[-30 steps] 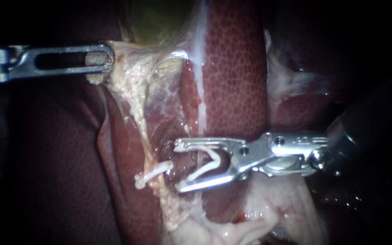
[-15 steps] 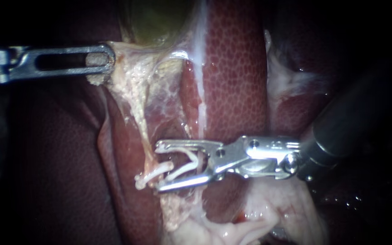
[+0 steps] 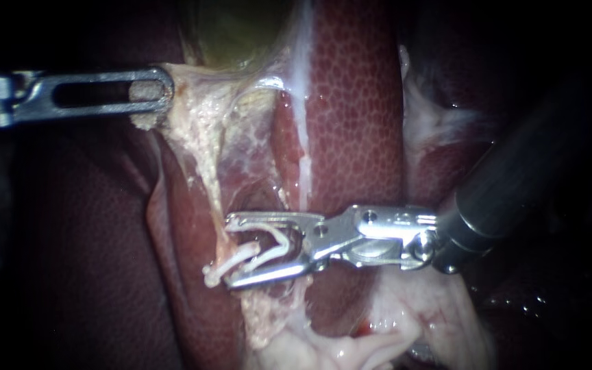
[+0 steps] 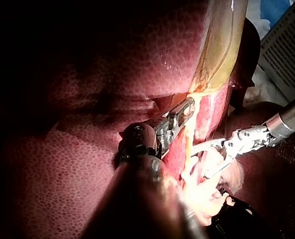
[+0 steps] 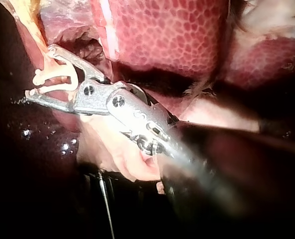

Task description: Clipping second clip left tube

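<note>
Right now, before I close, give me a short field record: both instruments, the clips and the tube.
left instrument: slotted steel jaws shut on pale yellowish tissue beneath the green gallbladder
right instrument: steel jaws apart, holding an open white clip
placed white clip: across the thin pale tube, partly between the right jaws
backdrop: mottled red liver

Instruments: two – left instrument (image 3: 161, 90), right instrument (image 3: 233, 251). Pincers: two, one per instrument.
Clips: two, both white – fixed clip (image 3: 215, 269) on tube, loaded clip (image 3: 279, 245) in right pincer.
Tube (image 3: 208, 175): one told clearly, pale, thin.
Liver (image 3: 358, 116): one.
Gallbladder (image 3: 241, 27): one, greenish.
Pale tissue sheet (image 3: 241, 137): one, pinched in left pincer.
Printed sheet (image 4: 286, 47): one, left wrist view only.
</note>
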Controlling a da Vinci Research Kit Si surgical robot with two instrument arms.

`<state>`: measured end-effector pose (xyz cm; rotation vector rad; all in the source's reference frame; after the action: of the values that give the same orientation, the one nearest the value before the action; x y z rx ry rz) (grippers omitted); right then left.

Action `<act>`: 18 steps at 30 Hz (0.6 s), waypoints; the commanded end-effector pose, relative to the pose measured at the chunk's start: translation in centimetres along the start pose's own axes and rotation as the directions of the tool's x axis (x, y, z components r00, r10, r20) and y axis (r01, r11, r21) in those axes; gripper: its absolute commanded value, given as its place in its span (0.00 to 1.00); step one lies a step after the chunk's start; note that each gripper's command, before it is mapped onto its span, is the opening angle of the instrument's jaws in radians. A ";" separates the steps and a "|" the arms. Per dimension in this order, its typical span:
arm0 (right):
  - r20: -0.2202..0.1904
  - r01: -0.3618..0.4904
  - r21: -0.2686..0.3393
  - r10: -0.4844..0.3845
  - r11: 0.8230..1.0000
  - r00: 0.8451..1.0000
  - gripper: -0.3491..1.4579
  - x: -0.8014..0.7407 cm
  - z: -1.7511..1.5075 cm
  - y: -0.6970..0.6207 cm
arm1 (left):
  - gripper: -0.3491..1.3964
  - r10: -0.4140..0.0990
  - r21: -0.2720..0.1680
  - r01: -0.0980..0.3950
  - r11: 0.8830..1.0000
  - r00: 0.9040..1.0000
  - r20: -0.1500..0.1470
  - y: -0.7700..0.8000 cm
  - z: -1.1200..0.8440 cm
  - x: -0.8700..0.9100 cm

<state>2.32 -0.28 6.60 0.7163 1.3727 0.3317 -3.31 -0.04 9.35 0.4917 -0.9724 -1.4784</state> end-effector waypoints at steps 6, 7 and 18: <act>0.005 -0.008 -0.002 0.008 1.000 1.000 0.52 -0.06 0.06 0.03 | 0.00 0.000 -0.003 0.000 1.000 1.000 0.002 -0.01 0.00 0.00; 0.006 -0.007 0.001 0.007 1.000 1.000 0.52 -0.07 0.07 0.03 | 0.00 0.000 -0.003 0.000 1.000 1.000 0.002 -0.01 0.00 0.00; 0.011 -0.031 0.031 0.030 0.999 0.999 0.52 -0.08 0.16 0.01 | 0.00 -0.001 -0.004 0.001 1.000 1.000 0.003 -0.02 0.00 0.01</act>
<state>2.48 -0.37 6.67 0.7708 1.3619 0.3255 -3.32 -0.05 9.34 0.4870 -0.9718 -1.4817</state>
